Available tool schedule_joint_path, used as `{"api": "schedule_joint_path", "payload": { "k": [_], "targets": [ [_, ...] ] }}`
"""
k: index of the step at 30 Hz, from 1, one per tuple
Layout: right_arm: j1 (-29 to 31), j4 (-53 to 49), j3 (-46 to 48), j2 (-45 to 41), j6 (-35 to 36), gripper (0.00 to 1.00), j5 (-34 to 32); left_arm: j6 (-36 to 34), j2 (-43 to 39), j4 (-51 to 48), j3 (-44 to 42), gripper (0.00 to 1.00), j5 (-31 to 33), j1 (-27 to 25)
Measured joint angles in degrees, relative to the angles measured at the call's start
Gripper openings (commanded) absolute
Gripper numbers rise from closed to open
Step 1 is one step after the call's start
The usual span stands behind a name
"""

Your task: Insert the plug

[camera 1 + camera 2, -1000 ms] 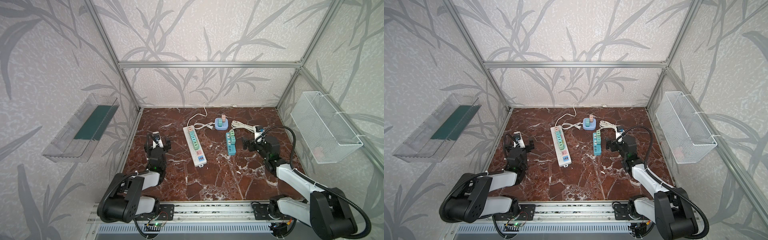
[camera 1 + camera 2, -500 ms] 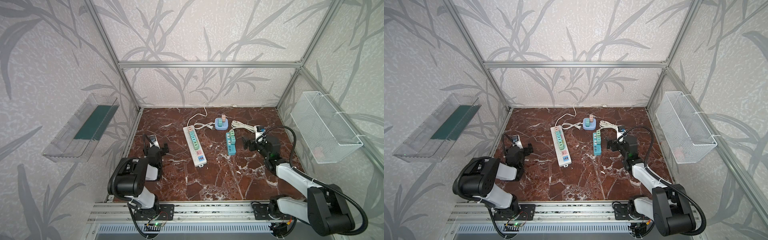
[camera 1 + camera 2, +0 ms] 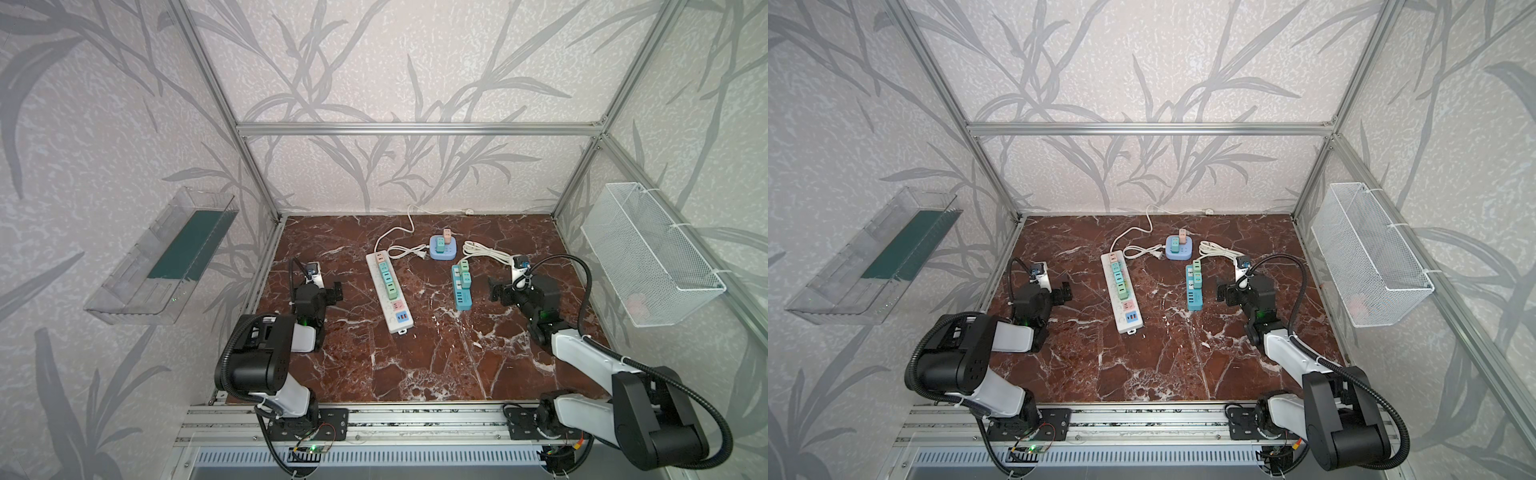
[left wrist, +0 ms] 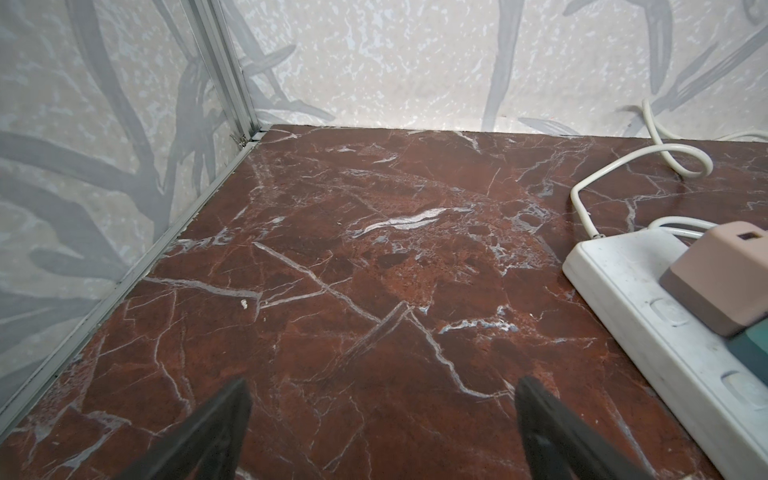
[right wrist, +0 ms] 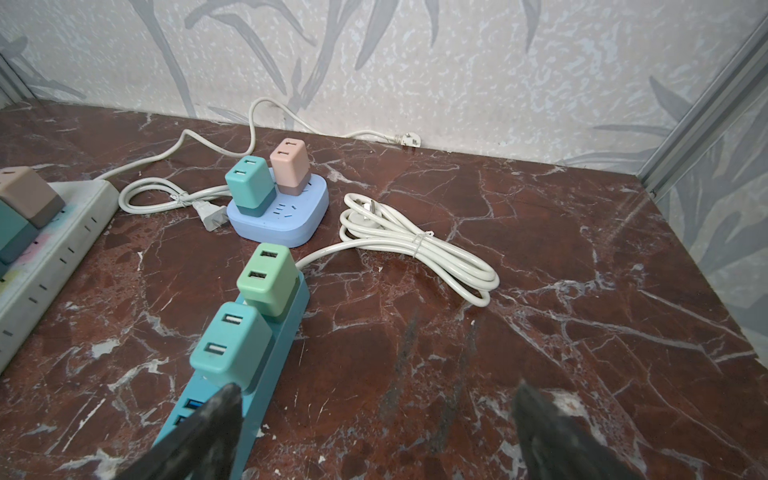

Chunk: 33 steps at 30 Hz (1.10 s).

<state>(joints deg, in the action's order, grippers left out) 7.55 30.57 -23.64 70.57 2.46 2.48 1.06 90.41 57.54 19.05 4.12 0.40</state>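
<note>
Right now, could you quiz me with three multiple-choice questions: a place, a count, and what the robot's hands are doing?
1. The wire basket hangs on: A the back wall; B the right wall; C the left wall.
2. Chargers in the small blue socket block: A two; B four; C none.
3. The left hand and right hand are: A open, empty; B gripping chargers; C holding cords.
Answers: B, it is fixed to the right wall; A, one teal, one pink; A, both spread wide, nothing held.
</note>
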Motion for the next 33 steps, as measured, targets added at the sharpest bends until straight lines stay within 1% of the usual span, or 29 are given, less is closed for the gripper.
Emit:
{"api": "schedule_joint_path", "payload": {
  "k": [3, 5, 10, 11, 13, 16, 22, 26, 33],
  "targets": [
    [0.0, 3.1, 0.9, 3.5, 0.9, 0.99, -1.4, 0.0, 0.0, -1.0, 0.3, 0.99, 0.6, 0.0],
    [0.0, 8.5, 2.3, 6.9, 1.5, 0.99, -2.5, 0.1, 0.0, -1.9, 0.9, 0.99, 1.0, 0.0],
    [0.0, 25.5, 7.3, 19.6, 2.5, 0.99, -3.7, 0.2, 0.0, -2.7, 1.4, 0.99, 2.0, 0.0],
    [0.0, 27.1, 8.1, 21.0, 2.6, 0.99, -4.1, 0.2, 0.0, -2.9, 1.4, 0.99, 2.0, 0.0],
    [0.0, 28.3, 9.6, 21.4, 2.4, 0.99, -5.7, 0.2, 0.0, -3.1, 1.5, 0.99, 2.1, 0.0],
    [0.0, 31.0, 9.1, 21.4, 2.1, 0.99, -7.9, 0.2, 0.0, -3.1, 1.5, 0.99, 2.3, 0.0],
    [-0.1, 28.8, 4.4, 21.1, 0.5, 0.99, -12.6, 0.2, 0.0, -3.2, 1.5, 0.99, 2.3, 0.0],
    [-0.1, 28.2, 3.9, 21.1, 0.0, 0.99, -14.1, 0.2, 0.0, -3.2, 1.5, 0.99, 2.3, 0.0],
    [-0.1, 27.9, 3.9, 21.1, -0.1, 0.99, -14.6, 0.2, 0.0, -3.2, 1.5, 0.99, 2.3, 0.0]
  ]
}}
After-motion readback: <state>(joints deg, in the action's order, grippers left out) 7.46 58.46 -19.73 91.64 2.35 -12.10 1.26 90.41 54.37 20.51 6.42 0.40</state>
